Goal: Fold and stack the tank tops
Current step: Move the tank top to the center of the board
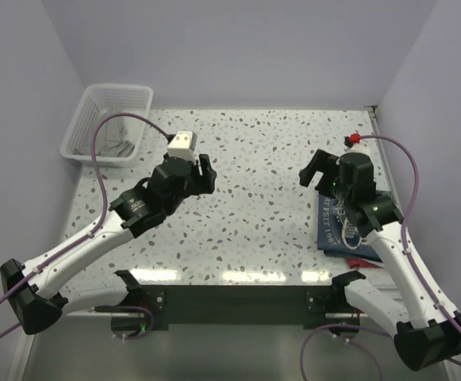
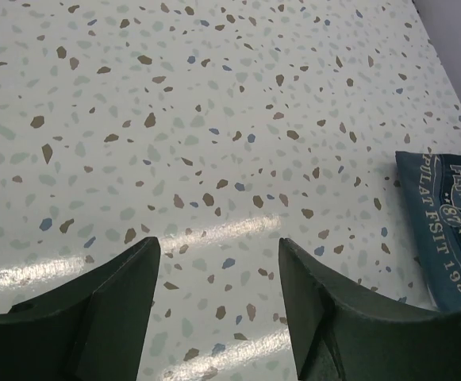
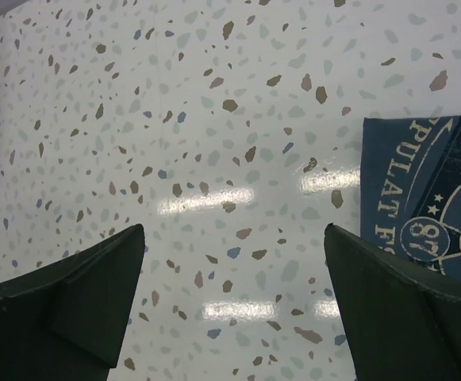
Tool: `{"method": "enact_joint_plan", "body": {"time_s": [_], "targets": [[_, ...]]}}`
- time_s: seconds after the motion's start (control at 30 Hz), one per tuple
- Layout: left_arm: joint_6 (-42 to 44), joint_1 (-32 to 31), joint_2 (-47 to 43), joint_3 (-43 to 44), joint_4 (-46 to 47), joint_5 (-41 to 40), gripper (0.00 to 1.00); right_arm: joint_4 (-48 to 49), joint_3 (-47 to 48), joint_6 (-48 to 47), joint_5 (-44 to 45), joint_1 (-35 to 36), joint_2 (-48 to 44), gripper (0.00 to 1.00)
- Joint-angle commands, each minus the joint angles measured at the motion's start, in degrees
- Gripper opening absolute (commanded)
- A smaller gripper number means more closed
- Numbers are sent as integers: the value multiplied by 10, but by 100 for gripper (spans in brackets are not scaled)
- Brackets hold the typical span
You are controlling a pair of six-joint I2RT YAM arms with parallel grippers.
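Note:
A folded navy tank top (image 1: 339,226) with white lettering lies at the table's right side, partly under my right arm. A red tank top (image 1: 363,262) peeks out beneath its near edge. My right gripper (image 1: 316,171) hovers open just left of and beyond the stack, nothing between its fingers; the right wrist view shows the gripper (image 3: 234,230) over bare table with the navy top (image 3: 420,206) at its right. My left gripper (image 1: 205,176) stands open and empty over the table's middle left. In the left wrist view the gripper (image 2: 218,246) has the navy top (image 2: 444,230) far to its right.
A white mesh basket (image 1: 107,119) stands at the back left corner with something grey (image 1: 119,147) lying in it. A small red part (image 1: 349,141) sits near the back right edge. Purple cables arc over both arms. Walls close in on three sides.

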Motion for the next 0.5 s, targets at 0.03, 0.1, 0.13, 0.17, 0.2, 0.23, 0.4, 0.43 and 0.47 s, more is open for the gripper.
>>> {"method": "enact_joint_plan", "body": {"time_s": [0.03, 0.1, 0.13, 0.17, 0.2, 0.23, 0.4, 0.43, 0.47], "targets": [[-3, 0, -9, 4, 5, -9, 67, 12, 2, -19, -3, 0, 3, 99], [-3, 1, -7, 8, 5, -16, 67, 4, 6, -25, -8, -1, 7, 99], [-4, 1, -5, 14, 1, -19, 67, 2, 8, -26, -10, 0, 10, 99], [-3, 0, -1, 17, 0, -23, 67, -2, 9, -31, -12, -1, 12, 99], [0, 0, 2, 22, 0, -32, 67, -4, 9, -31, -12, -1, 13, 99], [1, 0, 6, 27, -6, -41, 67, -4, 9, -32, -10, -1, 12, 99], [3, 27, 46, 84, -27, -70, 69, -3, 13, -40, -29, -1, 17, 99], [8, 42, 52, 101, -21, -62, 69, -2, 16, -40, -32, -1, 19, 99], [11, 48, 66, 110, -23, -65, 68, -2, 18, -42, -36, -1, 22, 99]]}}
